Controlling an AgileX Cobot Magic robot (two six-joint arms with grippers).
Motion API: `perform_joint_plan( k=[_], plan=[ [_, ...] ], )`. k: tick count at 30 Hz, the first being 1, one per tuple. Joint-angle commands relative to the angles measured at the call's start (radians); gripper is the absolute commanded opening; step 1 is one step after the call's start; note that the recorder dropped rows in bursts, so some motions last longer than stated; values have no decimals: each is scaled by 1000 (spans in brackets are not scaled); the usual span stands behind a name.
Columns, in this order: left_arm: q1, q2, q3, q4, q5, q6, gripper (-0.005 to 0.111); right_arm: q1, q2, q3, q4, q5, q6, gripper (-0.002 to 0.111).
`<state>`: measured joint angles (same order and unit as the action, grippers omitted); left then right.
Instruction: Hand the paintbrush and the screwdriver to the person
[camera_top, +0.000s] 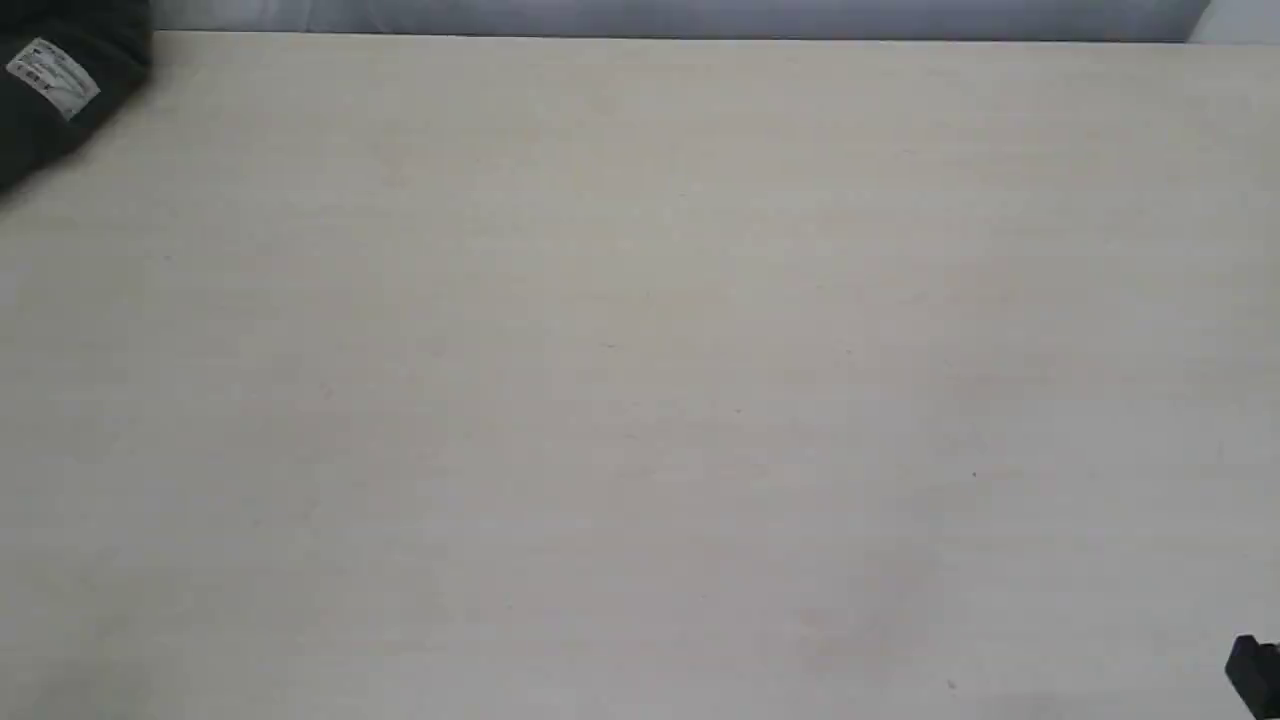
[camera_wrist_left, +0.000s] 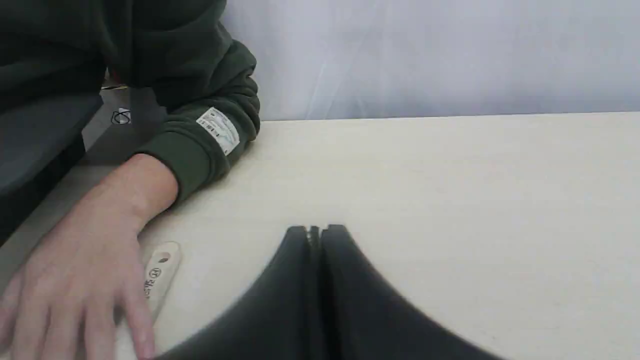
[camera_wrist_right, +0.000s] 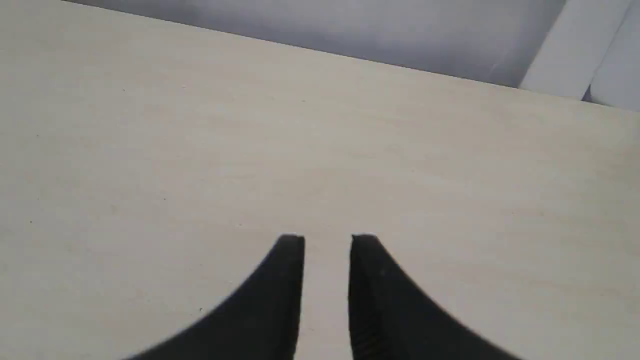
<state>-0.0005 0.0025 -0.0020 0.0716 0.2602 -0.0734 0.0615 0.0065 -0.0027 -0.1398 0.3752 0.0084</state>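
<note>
The person's hand (camera_wrist_left: 85, 280) lies flat on the table, its dark green sleeve (camera_wrist_left: 200, 135) carrying a small white label. That sleeve (camera_top: 60, 90) also shows at the far left corner in the exterior view. Under the hand lies the paintbrush (camera_wrist_left: 161, 272); only its light wooden handle end with the hole shows, and bristles and ferrule are hidden. My left gripper (camera_wrist_left: 316, 231) is shut with nothing between its fingers, a short way from the handle end. My right gripper (camera_wrist_right: 327, 240) hangs open over bare table, holding nothing. The screwdriver is out of view.
The pale wooden table (camera_top: 640, 380) runs back to a grey-white wall (camera_top: 680, 15). A black part of the right arm (camera_top: 1255, 675) pokes in at the near right corner. A white panel (camera_wrist_right: 570, 50) stands beyond the table's far edge.
</note>
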Motion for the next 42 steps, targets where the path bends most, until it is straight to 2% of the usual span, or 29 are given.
perform_joint_plan(
  k=[1, 10, 42],
  plan=[
    [-7, -2, 2, -4, -9, -2, 0, -3, -7, 3, 5, -11, -8, 19],
    [-7, -2, 2, -1, -12, -2, 0, -30, -7, 3, 4, -11, -8, 19],
    [-7, -2, 2, -4, -9, -2, 0, -30, -7, 3, 4, -11, -8, 19]
  ],
)
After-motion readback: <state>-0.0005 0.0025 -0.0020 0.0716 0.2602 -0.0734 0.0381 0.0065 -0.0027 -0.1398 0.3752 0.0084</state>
